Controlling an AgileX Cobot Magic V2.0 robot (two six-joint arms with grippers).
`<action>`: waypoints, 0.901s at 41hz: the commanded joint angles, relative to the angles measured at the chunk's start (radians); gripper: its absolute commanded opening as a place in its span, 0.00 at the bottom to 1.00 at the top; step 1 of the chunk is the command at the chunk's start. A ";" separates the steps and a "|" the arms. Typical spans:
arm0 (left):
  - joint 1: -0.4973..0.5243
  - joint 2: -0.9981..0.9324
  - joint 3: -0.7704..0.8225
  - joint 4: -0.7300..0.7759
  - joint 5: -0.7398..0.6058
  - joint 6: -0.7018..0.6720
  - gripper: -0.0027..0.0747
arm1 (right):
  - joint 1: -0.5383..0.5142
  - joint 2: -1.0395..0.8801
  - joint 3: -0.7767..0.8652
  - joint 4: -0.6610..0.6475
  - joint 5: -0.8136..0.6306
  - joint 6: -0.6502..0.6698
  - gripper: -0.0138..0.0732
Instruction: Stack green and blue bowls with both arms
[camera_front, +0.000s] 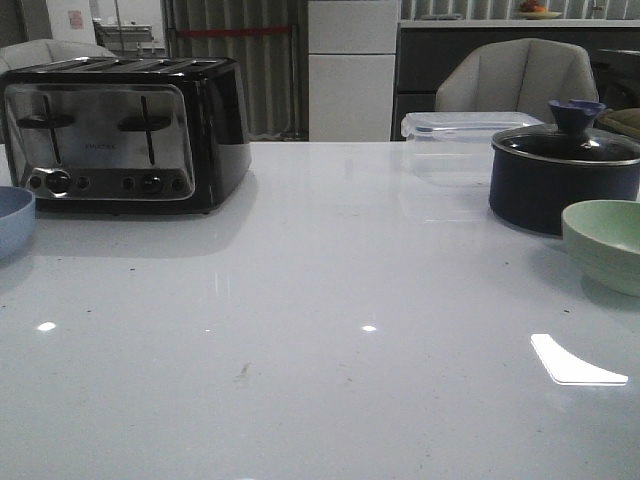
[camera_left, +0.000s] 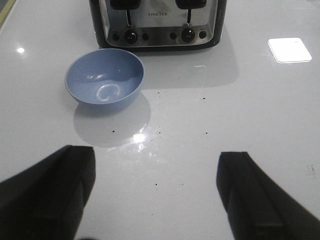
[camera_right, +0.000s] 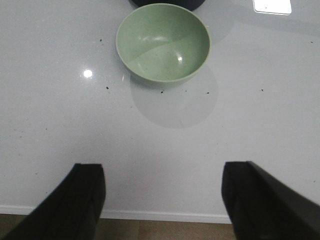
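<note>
At table's (camera_front: 320, 360) left edge, blue bowl (camera_left: 104, 82) sits before toaster (camera_left: 158, 22), label unclear. Green bowl (camera_right: 163, 42) far right beside navy pot (camera_front: 562, 178). Left gripper (camera_left: 156, 192) and right gripper (camera_right: 162, 200) spread wide, empty.

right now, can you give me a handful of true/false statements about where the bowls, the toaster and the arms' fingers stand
1. The blue bowl sits on the table in front of the toaster. True.
2. The green bowl is already stacked inside the blue bowl. False: the two sit apart, at opposite sides of the table.
3. The left gripper has its fingers spread with nothing between them. True.
4. The right gripper is shut on the green bowl. False: it is open and the bowl lies ahead of it, untouched.
5. The dark pot has no lid. False: a glass lid with a blue knob covers it.
</note>
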 joint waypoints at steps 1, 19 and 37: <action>-0.001 0.010 -0.030 -0.011 -0.080 0.000 0.76 | -0.004 0.019 -0.033 -0.014 -0.070 -0.005 0.84; -0.001 0.010 -0.030 -0.011 -0.080 0.000 0.76 | -0.068 0.313 -0.123 -0.016 -0.091 0.002 0.80; -0.001 0.010 -0.030 -0.011 -0.080 0.000 0.76 | -0.318 0.672 -0.363 0.195 -0.055 -0.146 0.80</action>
